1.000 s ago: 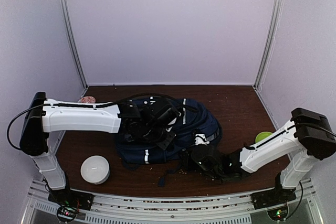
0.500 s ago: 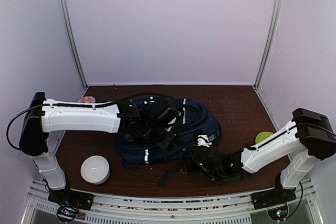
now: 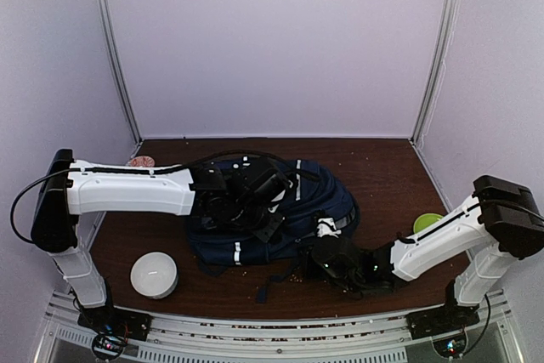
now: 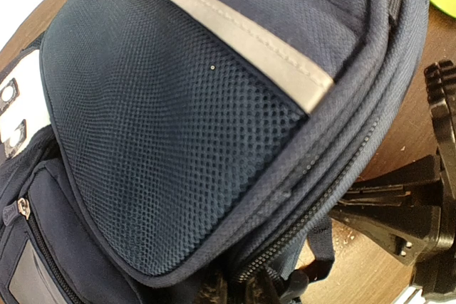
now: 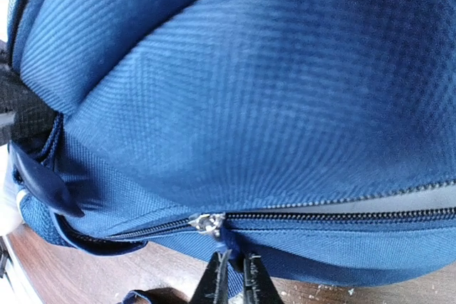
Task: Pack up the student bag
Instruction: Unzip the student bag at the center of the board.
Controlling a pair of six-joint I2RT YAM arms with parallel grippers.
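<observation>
The student bag (image 3: 293, 206), dark navy with white stripes, lies in the middle of the brown table. My left gripper (image 3: 257, 207) rests on the bag's left part. In the left wrist view its fingers (image 4: 246, 291) are shut on the bag's edge (image 4: 178, 140) beside a zipper, under the mesh pocket. My right gripper (image 3: 323, 250) is at the bag's near right edge. In the right wrist view its two fingertips (image 5: 231, 275) pinch the blue pull tab hanging from the silver zipper slider (image 5: 206, 223). The zipper is closed to the left of the slider and open to its right.
A white round bowl (image 3: 154, 275) stands at the near left. A green object (image 3: 427, 222) lies at the right, behind my right arm. A small pinkish thing (image 3: 141, 161) sits at the far left. Black straps (image 3: 272, 282) trail toward the front edge.
My right gripper has closed its fingers onto the zipper pull tab at the bag's near right edge. The left arm and the bag have not moved.
</observation>
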